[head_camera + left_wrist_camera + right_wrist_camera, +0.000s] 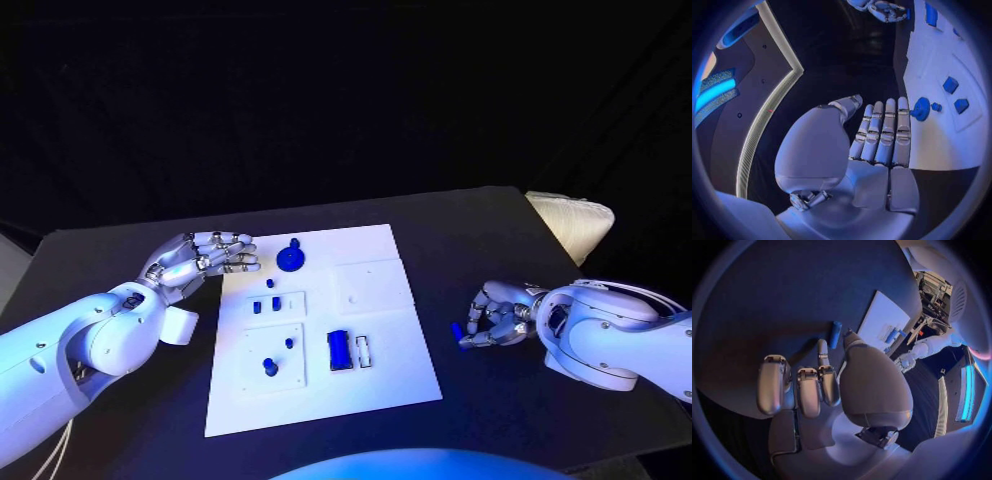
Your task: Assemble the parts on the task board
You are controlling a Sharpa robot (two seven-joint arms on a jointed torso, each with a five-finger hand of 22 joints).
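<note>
The white task board (378, 300) lies in the middle of the black table. On it sit a round blue part (293, 258), two small blue blocks (267, 305), a blue peg (270, 368) and a long blue block (339, 350). My left hand (202, 258) hovers at the board's far left corner, fingers straight and together, holding nothing; the round part (921, 108) lies just beyond its fingertips (892, 107). My right hand (498, 315) hovers right of the board. A slim blue part (836, 334) is between its thumb and one outstretched finger; I cannot tell whether they pinch it.
A pale padded object (574, 225) sits off the table's far right corner. The table's right edge (570, 265) runs close behind my right hand. Bare black tabletop (476, 240) stretches between the board and that edge.
</note>
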